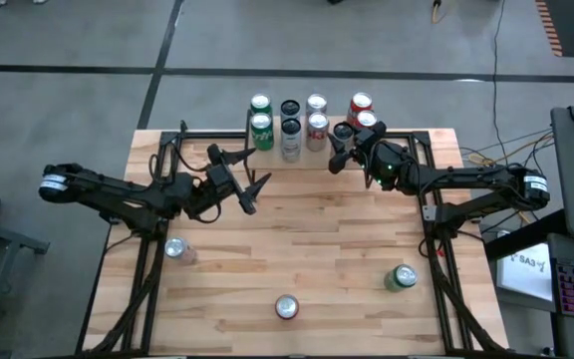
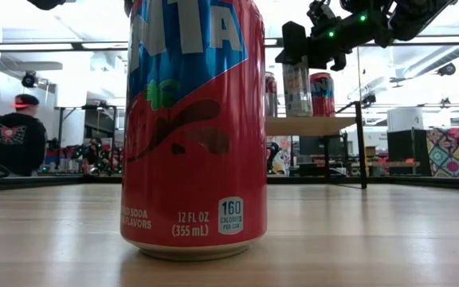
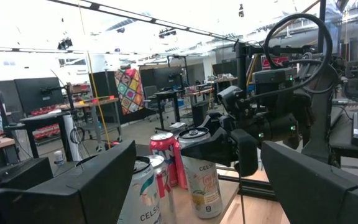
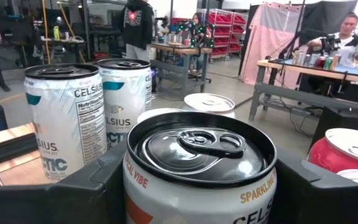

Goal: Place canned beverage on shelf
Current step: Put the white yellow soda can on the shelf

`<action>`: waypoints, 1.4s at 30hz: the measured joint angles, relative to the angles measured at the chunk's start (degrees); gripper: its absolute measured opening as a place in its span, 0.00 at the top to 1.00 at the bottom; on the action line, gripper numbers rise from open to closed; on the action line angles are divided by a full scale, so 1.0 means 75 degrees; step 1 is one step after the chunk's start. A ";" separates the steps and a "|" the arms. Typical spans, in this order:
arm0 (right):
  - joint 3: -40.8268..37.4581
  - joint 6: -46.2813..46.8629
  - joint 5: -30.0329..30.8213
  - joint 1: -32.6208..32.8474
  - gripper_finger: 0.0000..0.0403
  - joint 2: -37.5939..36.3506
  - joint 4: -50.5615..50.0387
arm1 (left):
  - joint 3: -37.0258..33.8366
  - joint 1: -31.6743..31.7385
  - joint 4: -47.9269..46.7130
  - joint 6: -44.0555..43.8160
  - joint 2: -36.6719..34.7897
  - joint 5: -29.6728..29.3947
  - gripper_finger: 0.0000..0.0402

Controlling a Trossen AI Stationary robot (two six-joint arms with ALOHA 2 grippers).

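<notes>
Overhead, the right gripper (image 1: 344, 145) is clamped on a Celsius can (image 1: 343, 131) at the shelf (image 1: 267, 152); the left gripper (image 1: 252, 184) hangs spread nearby. Low down, a red soda can (image 2: 194, 127) fills the foreground. Right wrist: fingers (image 4: 98, 183) flank the black lid.

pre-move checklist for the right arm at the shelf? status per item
1. Can between right gripper fingers: ok, a black-topped Celsius can sits between them.
2. Grip closed on the can: ok.
3. Can set down on the shelf: ok; it stands on the board in the low view.
4. Neighbours: not ok, the white Celsius cans and a red can crowd it.
5. Left gripper clear: ok, open, empty, over the table.
</notes>
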 joint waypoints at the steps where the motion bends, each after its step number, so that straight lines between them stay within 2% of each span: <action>1: 0.0000 -0.0019 -0.0018 0.0000 0.40 0.0000 -0.0001 | 0.0000 0.0000 0.0000 0.0000 0.0000 0.0000 0.18; 6: -0.0014 0.0226 -0.0017 0.0000 0.25 0.0016 -0.0071 | 0.0000 0.0000 0.0000 0.0000 0.0000 0.0000 0.18; 9: -0.0015 0.0247 -0.0015 0.0000 0.20 0.0017 -0.0055 | 0.0000 0.0000 0.0000 0.0000 0.0000 0.0000 0.18; 18: -0.0015 0.0203 -0.0015 0.0000 0.19 -0.0037 0.0072 | 0.0000 0.0000 0.0000 0.0000 0.0000 0.0000 0.18; 30: -0.0015 0.0051 -0.0116 0.0003 0.19 -0.0868 0.0110 | 0.0000 0.0000 0.0000 -0.0003 0.0000 0.0000 0.18; 37: -0.0013 0.0035 -0.0873 0.0065 0.19 -0.1380 0.0107 | 0.0000 0.0000 0.0000 -0.0104 0.0000 0.0012 0.18; 42: -0.0012 -0.0086 -0.2210 0.0336 0.19 -0.1724 -0.0056 | 0.0000 -0.0009 -0.0124 -0.0227 0.0000 0.0018 0.18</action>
